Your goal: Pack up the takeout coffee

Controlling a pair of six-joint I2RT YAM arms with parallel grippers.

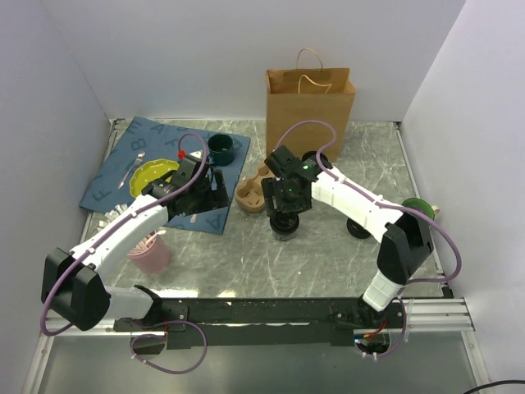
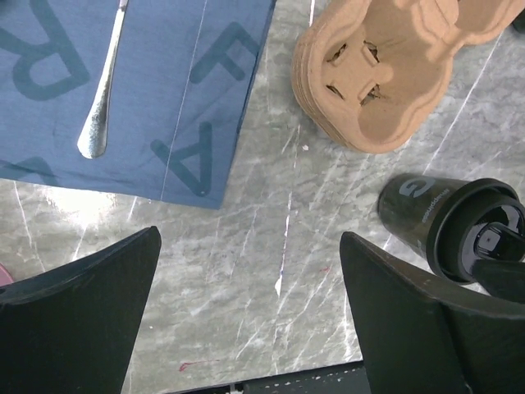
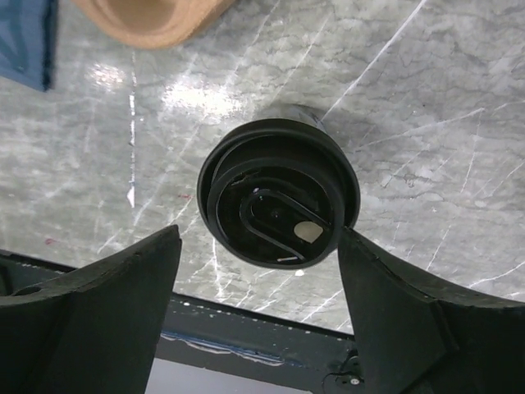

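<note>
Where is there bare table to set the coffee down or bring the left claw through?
Bare marble lies near the front, between the pink cup and the takeout coffee, and right of the paper bag. It is crowded around the cardboard carrier and blue mat.

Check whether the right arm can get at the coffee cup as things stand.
Probably yes. The right gripper hangs directly over the cup, jaws open on either side of it, and nothing lies between them. The carrier beside it sits clear.
</note>
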